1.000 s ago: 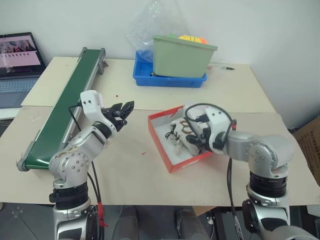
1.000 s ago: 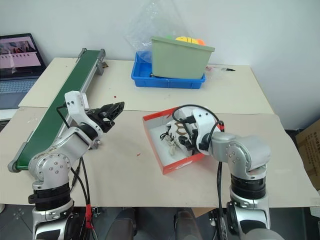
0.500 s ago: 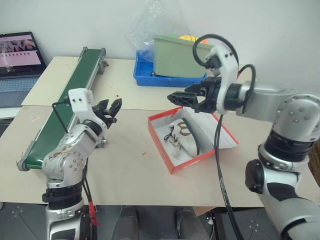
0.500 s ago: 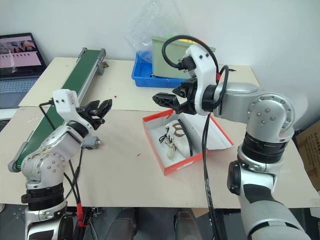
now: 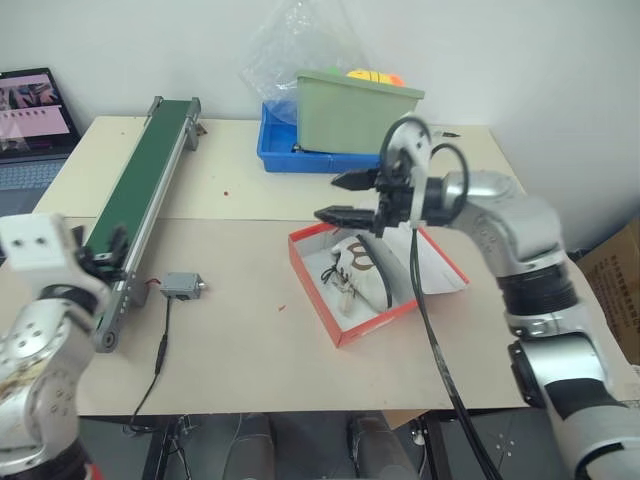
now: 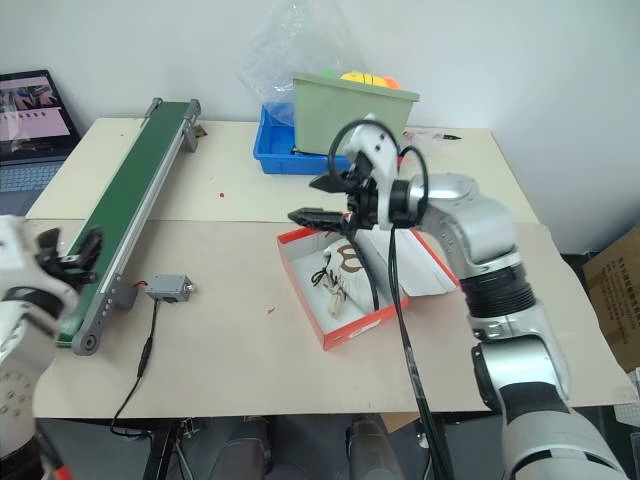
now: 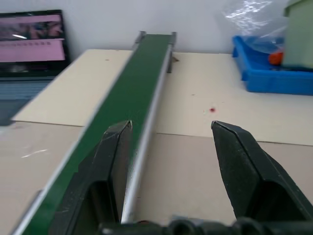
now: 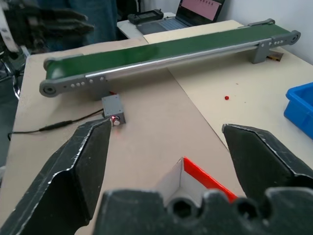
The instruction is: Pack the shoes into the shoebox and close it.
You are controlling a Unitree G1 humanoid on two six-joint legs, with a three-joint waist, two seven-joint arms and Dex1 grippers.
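One shoe lies inside the open shoebox (image 5: 318, 285), right end effector (image 5: 340, 197) wide above it, left end effector (image 7: 168, 147) wide, both empty.

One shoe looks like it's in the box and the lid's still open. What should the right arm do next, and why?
Probably keep the right gripper waiting and leave the lid open for the other shoe. Only one shoe lies inside the shoebox, the lid lies flat open, and the gripper hovers open and empty above.

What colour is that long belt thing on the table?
Dark green, with grey metal rails; the conveyor belt shows best in the left eye view.
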